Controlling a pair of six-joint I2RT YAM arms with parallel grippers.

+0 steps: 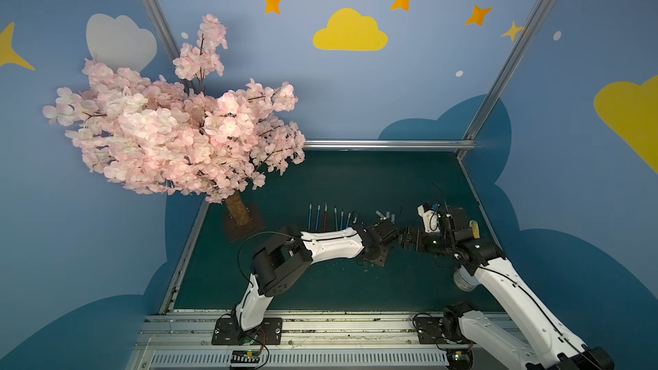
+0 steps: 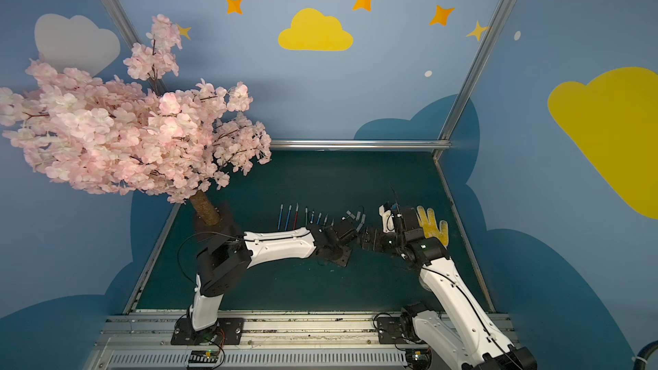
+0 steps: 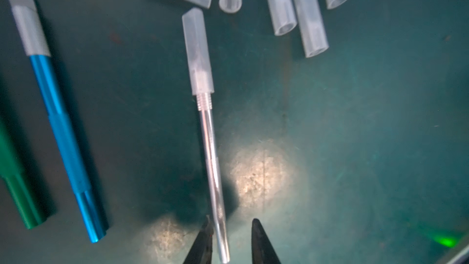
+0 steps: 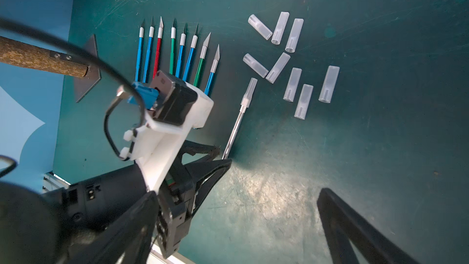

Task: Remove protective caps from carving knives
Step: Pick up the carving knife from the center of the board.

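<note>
Both top views look from high above the near edge of the table (image 1: pixel 356 172), tilted down toward the far wall (image 1: pixel 356 101). They stand far enough off to take in the whole table and show almost the same scene. The left wrist camera sits close over the table, looking along the left gripper (image 3: pixel 231 219) at the capped knife (image 3: pixel 206 133). The right wrist camera looks down from farther off; it shares that knife, the loose caps (image 4: pixel 292 84) and a blue knife (image 4: pixel 212 77).
</note>
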